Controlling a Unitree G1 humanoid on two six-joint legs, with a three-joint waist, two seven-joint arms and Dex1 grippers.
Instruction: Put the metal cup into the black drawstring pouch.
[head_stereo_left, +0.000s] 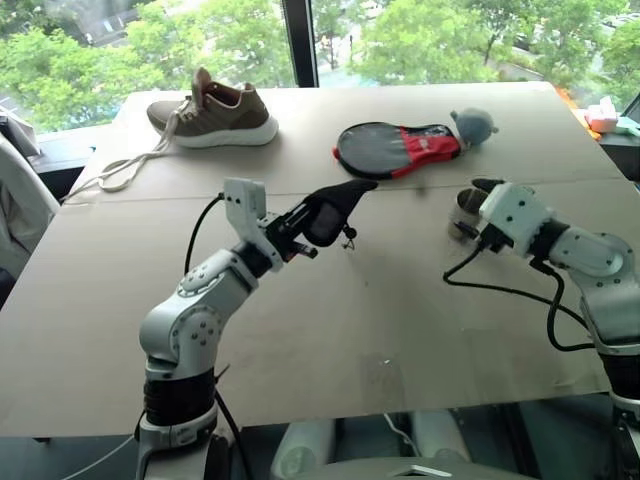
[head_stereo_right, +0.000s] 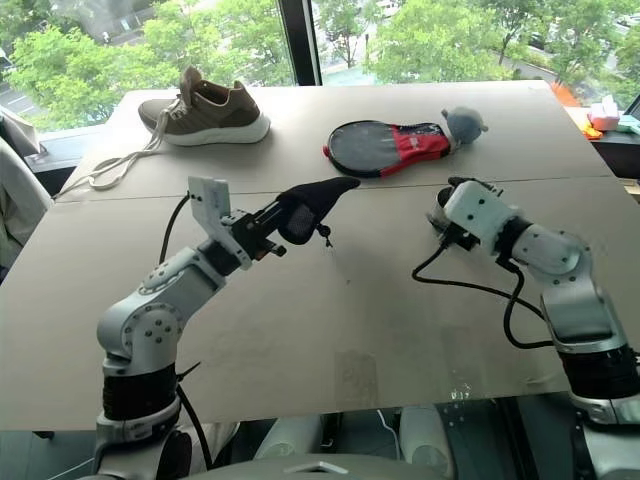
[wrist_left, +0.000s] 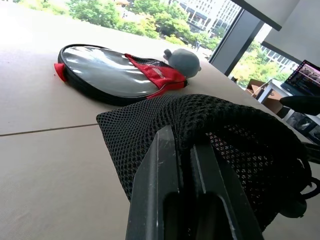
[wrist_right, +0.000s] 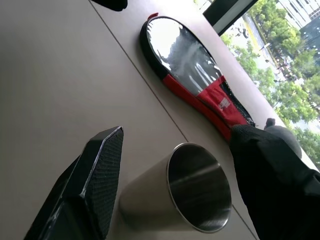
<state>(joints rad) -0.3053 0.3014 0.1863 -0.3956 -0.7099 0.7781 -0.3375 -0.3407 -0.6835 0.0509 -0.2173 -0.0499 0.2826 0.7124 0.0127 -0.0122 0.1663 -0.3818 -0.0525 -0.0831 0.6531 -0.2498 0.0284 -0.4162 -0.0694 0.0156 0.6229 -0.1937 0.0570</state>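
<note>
Pouch first: my left gripper (head_stereo_right: 272, 236) is clamped on the black drawstring pouch (head_stereo_right: 312, 207), holding it up above the tabletop (head_stereo_right: 330, 320). My right gripper (wrist_right: 165, 190) stands wide apart around the metal cup (wrist_right: 185, 187), which seems to rest on the tabletop just before the black-and-red paddle case (head_stereo_left: 395, 147).

The right end effector (head_stereo_left: 478, 205) is covering part of the metal cup (head_stereo_left: 466, 210) in the head views. In the left wrist view, the left end effector (wrist_left: 192, 160) is hiding the lower part of the black drawstring pouch (wrist_left: 165, 120). The grey stuffed toy (wrist_right: 285, 137) is sitting half behind a finger in the right wrist view.
</note>
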